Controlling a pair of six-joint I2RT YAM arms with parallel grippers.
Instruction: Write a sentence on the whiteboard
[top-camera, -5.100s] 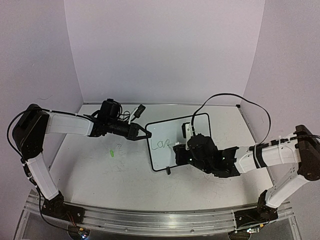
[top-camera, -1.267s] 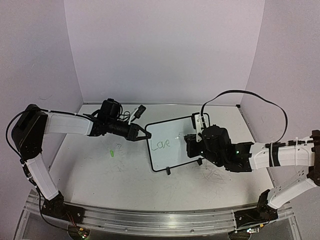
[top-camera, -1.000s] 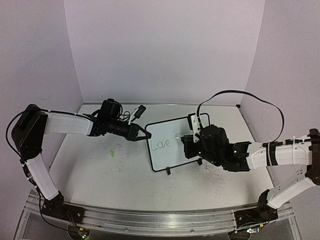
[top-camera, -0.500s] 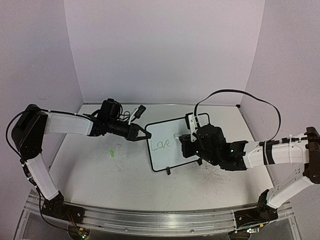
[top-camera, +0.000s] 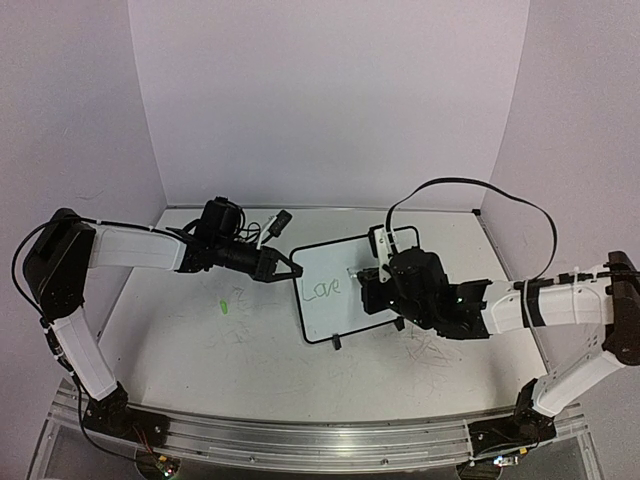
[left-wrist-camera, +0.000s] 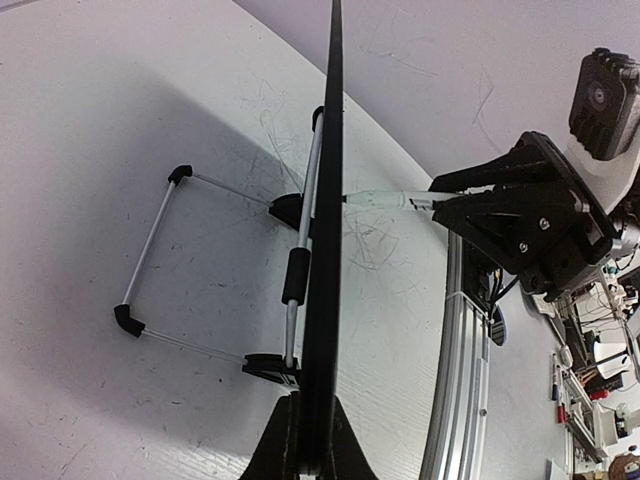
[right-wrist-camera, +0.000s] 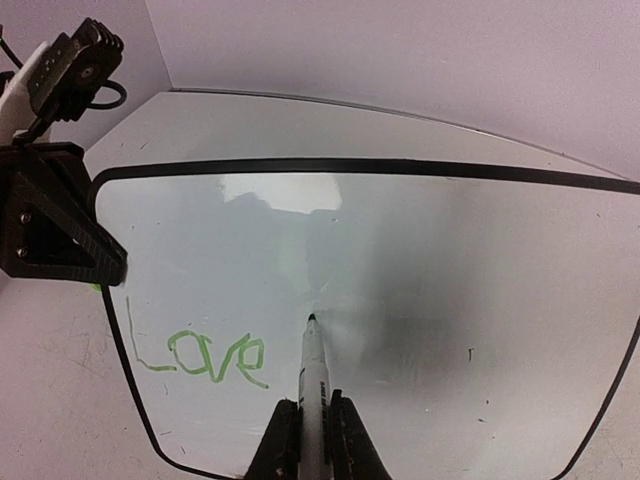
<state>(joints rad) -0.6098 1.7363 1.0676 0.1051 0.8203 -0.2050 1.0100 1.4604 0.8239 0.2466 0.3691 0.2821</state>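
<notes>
The whiteboard (top-camera: 330, 262) stands propped near the middle of the worktop (top-camera: 220, 350), leaning on its wire stand (left-wrist-camera: 150, 240), with an arm at either side. The left gripper (left-wrist-camera: 303, 455) is pinched tight onto the board's rim, at the upper left corner as seen from above. From that wrist the board shows edge-on, a thin black line running straight away from the fingers.

The right gripper (right-wrist-camera: 312, 440) sits just in front of the writing face, over the board's right half in the overhead view. Its jaws are clamped narrowly around a marker (right-wrist-camera: 314, 375) that points forward out of them. The marker's dark tip reaches the white surface a little right of the green word "Love" (right-wrist-camera: 205, 357), which sits in the lower left part of the board. From the left wrist the tip seems to meet the board's face, though at that angle I can't be sure it truly touches rather than stopping just short. The right gripper's black body is apart from the board, and only the marker bridges the gap.

A small green marker cap lies on the worktop to the left of the board, a little nearer the arm bases than the left gripper. Faint scribbles cover the worktop around the stand's feet.
</notes>
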